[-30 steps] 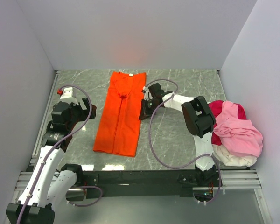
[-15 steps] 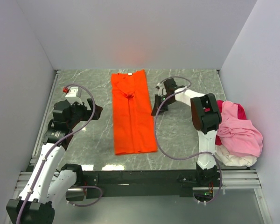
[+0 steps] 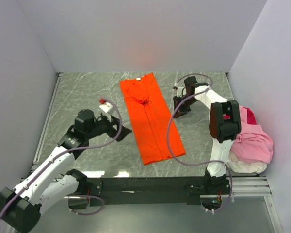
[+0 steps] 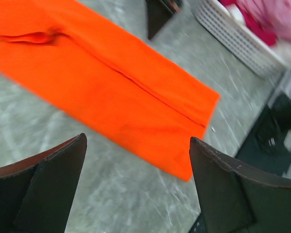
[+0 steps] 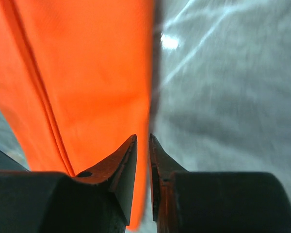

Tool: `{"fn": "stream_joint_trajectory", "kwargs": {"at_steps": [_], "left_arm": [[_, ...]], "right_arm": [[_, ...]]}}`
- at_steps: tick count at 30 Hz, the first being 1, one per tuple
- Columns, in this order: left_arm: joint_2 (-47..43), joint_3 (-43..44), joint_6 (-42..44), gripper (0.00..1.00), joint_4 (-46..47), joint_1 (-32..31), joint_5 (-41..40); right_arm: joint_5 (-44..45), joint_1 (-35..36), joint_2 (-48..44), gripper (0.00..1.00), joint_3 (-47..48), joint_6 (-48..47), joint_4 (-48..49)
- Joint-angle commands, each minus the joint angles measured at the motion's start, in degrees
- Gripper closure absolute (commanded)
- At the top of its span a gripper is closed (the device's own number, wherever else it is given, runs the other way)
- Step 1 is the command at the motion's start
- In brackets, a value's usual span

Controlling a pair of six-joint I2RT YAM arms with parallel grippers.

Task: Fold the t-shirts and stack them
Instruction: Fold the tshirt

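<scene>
The orange t-shirt (image 3: 153,121) lies folded into a long narrow strip, slanting across the middle of the table. It also shows in the left wrist view (image 4: 111,82) and the right wrist view (image 5: 87,73). My right gripper (image 3: 178,109) is at the strip's right edge, and its jaws (image 5: 143,137) are nearly closed with nothing between them. My left gripper (image 3: 122,129) is wide open and empty (image 4: 137,137), just left of the strip's lower half. Pink, magenta and white t-shirts (image 3: 247,138) are heaped at the right.
The heaped shirts sit in a white basket (image 4: 233,39) at the table's right edge. White walls enclose the table on the left, back and right. A black rail (image 3: 145,184) with the arm bases runs along the near edge.
My right gripper moved right, and the orange strip's lower end swung right with it, so the strip now slants. My left arm moved right and toward the near edge, closer to the strip.
</scene>
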Motion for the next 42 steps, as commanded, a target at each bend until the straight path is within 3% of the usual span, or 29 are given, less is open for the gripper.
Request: {"fn": "stream_joint_trajectory", "kwargs": {"at_steps": [1,6,10,16,17,18,19,20,22,28,33,42], "left_arm": [[1.1,-0.91,4.73,0.09,2.55,-6.47,-3.13],[3.11,-1.79,8.6,0.1,2.28,-20.88,-11.56],[6.63,-1.09,10.88,0.09,2.45,-31.52,-21.14],[15.24,1.81,14.57,0.11,2.9,-45.4,-32.31],[17.6,1.9,14.75,0.11,3.24,-46.29,-33.45],[18.67,1.99,14.75,0.11,3.6,-47.09,-34.77],[19.55,1.81,15.02,0.12,3.95,-48.66,-35.74],[21.38,1.81,15.02,0.12,4.3,-49.29,-36.53],[22.89,1.99,15.11,0.12,4.65,-51.04,-38.38],[24.66,-0.37,13.79,0.12,6.23,-52.71,-40.66],[23.78,-2.14,16.85,0.11,10.62,-53.69,-42.78],[32.12,-0.56,22.31,0.13,12.47,-53.6,-42.26]], "right_arm": [[2.65,0.28,-11.3,0.76,-1.65,-7.7,-0.56],[-7.08,0.02,-21.74,0.77,-3.41,-22.82,-4.95],[-14.65,-0.16,-32.3,0.73,-10.87,-35.54,-3.55],[-18.96,-0.07,-50.23,0.72,-25.1,-42.26,9.32],[-18.88,-0.07,-52.78,0.65,-27.65,-42.18,12.59],[-19.05,-0.16,-57.94,0.46,-33.24,-40.09,16.28],[-19.75,-0.07,-60.42,0.34,-36.34,-38.59,23.89],[-20.98,-0.07,-64.1,0.16,-41.07,-38.05,26.31],[-24.31,0.1,-64.93,0.07,-42.26,-39.97,24.34],[-26.79,0.02,-60.98,0.07,-38.92,-62.37,3.51],[-22.32,-0.07,-63.44,0.06,-46.3,-83.63,-0.47],[-15.63,0.1,-57.64,0.12,-46.83,-93.41,-3.02]]}}
